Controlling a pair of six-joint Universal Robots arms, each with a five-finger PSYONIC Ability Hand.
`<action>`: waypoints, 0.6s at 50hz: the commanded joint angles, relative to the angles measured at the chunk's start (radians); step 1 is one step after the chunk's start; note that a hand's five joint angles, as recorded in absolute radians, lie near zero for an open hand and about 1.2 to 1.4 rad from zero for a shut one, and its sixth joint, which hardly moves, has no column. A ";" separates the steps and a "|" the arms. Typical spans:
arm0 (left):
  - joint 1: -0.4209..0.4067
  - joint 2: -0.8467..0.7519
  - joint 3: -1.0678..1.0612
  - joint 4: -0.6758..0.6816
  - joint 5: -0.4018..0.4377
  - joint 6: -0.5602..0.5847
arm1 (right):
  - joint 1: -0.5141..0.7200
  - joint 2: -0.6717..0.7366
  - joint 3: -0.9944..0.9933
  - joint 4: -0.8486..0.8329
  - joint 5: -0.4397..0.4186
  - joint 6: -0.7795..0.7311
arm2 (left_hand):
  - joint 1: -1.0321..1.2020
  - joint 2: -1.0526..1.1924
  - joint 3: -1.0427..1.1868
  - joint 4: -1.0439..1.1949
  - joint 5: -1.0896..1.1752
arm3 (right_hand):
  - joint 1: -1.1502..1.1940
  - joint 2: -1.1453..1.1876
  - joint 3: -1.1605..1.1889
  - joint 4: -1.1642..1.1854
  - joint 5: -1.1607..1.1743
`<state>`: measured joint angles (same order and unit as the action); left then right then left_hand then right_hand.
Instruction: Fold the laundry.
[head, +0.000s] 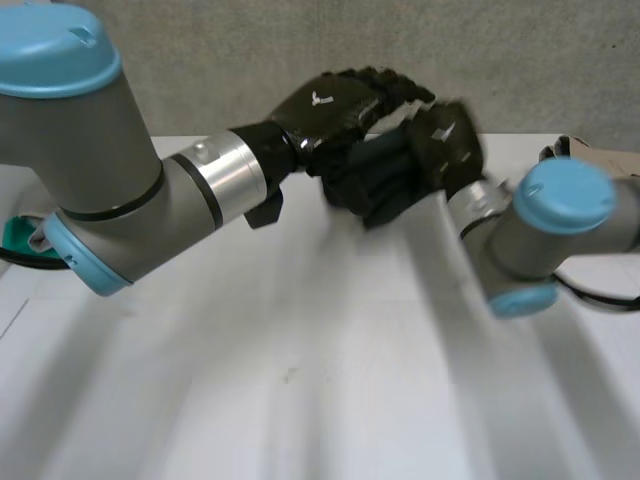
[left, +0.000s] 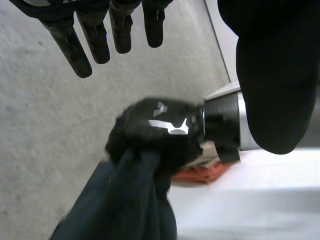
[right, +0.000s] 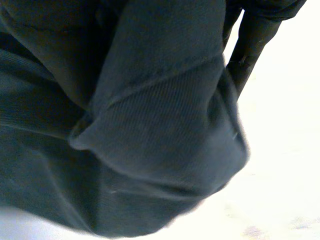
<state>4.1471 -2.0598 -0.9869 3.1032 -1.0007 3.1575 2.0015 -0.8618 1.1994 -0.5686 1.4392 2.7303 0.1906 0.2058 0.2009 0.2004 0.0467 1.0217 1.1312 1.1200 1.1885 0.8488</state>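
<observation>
A dark cloth (head: 372, 188) is bunched up above the far middle of the white table (head: 300, 380). My right hand (head: 447, 140) comes in from the right and is shut on its upper part. In the left wrist view that hand (left: 162, 125) clenches the cloth (left: 125, 200), which hangs down from it. In the right wrist view the cloth's ribbed hem (right: 160, 135) lies under the palm, with one finger (right: 250, 50) curled beside it. My left hand (head: 335, 105) is open just above and left of the cloth, with straight fingers (left: 85, 45) apart from it.
An orange-red cloth (left: 205, 172) lies on the table behind my right hand. A teal object (head: 20, 235) sits at the table's left edge. A beige thing (head: 600, 160) is at the far right. A grey wall (head: 250, 60) stands behind the table.
</observation>
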 joint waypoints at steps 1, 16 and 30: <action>0.004 0.053 0.001 0.067 -0.029 -0.008 | -0.196 -0.114 -0.024 -0.164 -0.057 0.094 | 0.041 0.025 0.030 0.031 0.010 | 0.375 0.265 0.276 0.208 0.373; -0.004 0.070 -0.048 0.074 -0.030 -0.005 | -0.673 0.121 -0.219 -0.211 -0.338 0.328 | 0.041 0.025 0.030 0.031 0.010 | 0.375 0.265 0.276 0.208 0.373; -0.005 0.061 -0.076 0.072 -0.033 -0.001 | -0.860 0.383 -0.293 -0.241 -0.641 0.424 | 0.041 0.025 0.030 0.031 0.010 | 0.375 0.265 0.276 0.208 0.373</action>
<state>4.1418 -2.0002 -1.0566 3.1769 -1.0331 3.1581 1.1896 -0.4979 0.8775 -0.8060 0.8732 3.1412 0.1906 0.2059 0.2008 0.2004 0.0467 1.0217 1.1409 1.1506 1.1997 0.9179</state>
